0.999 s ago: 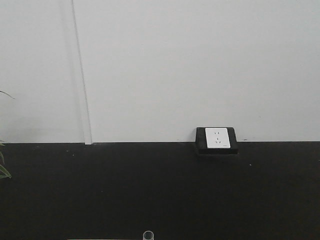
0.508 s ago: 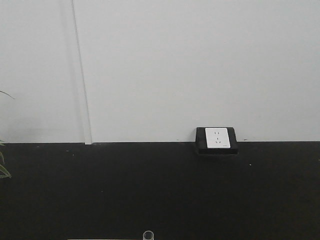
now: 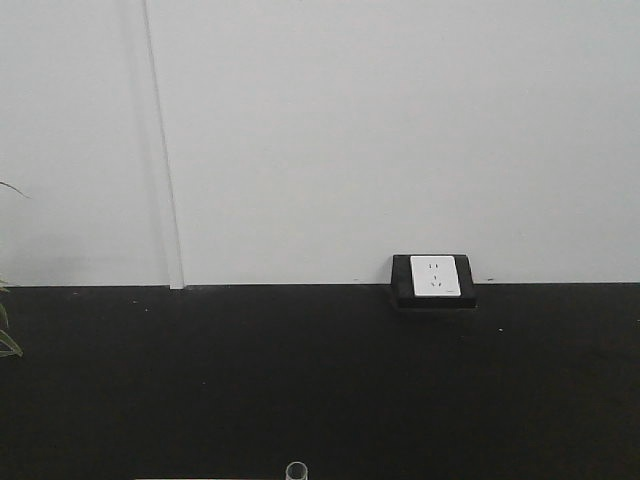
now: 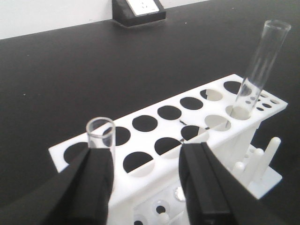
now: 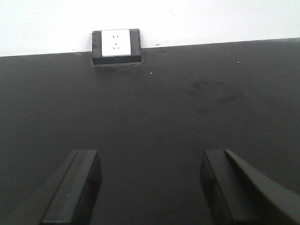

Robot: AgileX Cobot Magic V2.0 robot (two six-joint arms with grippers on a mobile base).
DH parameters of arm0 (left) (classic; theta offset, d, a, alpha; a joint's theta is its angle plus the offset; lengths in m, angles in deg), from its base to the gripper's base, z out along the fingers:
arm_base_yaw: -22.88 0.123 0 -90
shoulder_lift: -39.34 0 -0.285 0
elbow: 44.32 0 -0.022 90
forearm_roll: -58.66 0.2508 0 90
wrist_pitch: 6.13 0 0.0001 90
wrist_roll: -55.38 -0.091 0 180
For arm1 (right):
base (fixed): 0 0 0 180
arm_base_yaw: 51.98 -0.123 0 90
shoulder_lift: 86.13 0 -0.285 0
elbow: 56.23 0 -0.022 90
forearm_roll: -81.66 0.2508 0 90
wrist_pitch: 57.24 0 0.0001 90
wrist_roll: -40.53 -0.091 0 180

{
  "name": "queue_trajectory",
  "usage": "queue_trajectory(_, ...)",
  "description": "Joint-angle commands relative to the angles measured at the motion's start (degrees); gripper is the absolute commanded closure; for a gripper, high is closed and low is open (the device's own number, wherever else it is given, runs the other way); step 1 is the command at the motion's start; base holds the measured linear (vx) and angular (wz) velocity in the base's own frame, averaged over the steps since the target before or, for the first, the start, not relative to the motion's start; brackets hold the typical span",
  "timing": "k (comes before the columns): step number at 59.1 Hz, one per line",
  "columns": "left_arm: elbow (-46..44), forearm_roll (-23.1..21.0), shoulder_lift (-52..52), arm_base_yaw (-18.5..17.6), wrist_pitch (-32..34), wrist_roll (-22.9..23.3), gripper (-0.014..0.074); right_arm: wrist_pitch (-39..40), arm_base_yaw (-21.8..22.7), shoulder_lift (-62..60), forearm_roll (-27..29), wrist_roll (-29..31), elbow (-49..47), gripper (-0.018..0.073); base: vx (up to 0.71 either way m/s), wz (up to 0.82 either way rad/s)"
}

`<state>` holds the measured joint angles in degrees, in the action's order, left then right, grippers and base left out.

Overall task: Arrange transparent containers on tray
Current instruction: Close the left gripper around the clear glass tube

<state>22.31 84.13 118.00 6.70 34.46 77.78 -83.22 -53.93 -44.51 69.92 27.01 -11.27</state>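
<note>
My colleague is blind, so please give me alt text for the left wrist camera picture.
The open black left claw hovers over a white rack of round holes on a black table. One clear glass tube rises right beside one finger; a second tube leans in a hole at the far end. A wall socket sits behind.

A test tube (image 3: 296,470) rim shows at the bottom edge, socket box (image 3: 433,279) against the wall (image 3: 350,140)

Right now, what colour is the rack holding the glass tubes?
White; the rack shows best in the left wrist view.
</note>
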Motion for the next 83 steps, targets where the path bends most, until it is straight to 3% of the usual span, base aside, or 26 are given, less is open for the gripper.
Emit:
queue_trajectory(1, -1.4, -3.5, 0.6, -0.4, 5.5, -0.2, 0.0142, 4.3, 0.2, 0.4, -0.9, 0.3, -1.9, 0.0036, 0.0, 0.0)
queue_trajectory(9, -1.4, -6.6, 1.2, -0.4, 5.8, -0.2, 0.0142, 4.3, 0.2, 0.4, -0.9, 0.3, -1.9, 0.0036, 0.0, 0.0)
queue_trajectory(16, -1.4, -6.5, 1.2, -0.4, 5.9, -0.7, 0.0142, 4.3, 0.2, 0.4, -0.9, 0.3, -1.9, 0.0036, 0.0, 0.0)
queue_trajectory(23, -1.4, -7.2, 1.2, -0.4, 6.1, -5.2, 0.0142, 4.3, 0.2, 0.4, -0.9, 0.3, -1.9, 0.0036, 0.0, 0.0)
queue_trajectory(36, -1.4, -13.1, 1.4, -0.4, 8.8, -11.1, 0.0142, 4.3, 0.2, 0.4, -0.9, 0.3, -1.9, 0.0036, 0.0, 0.0)
queue_trajectory(83, -1.0, -12.5, 7.9, -0.4, 12.6, -11.1, 0.0142, 4.3, 0.2, 0.4, -0.9, 0.3, -1.9, 0.0036, 0.0, 0.0)
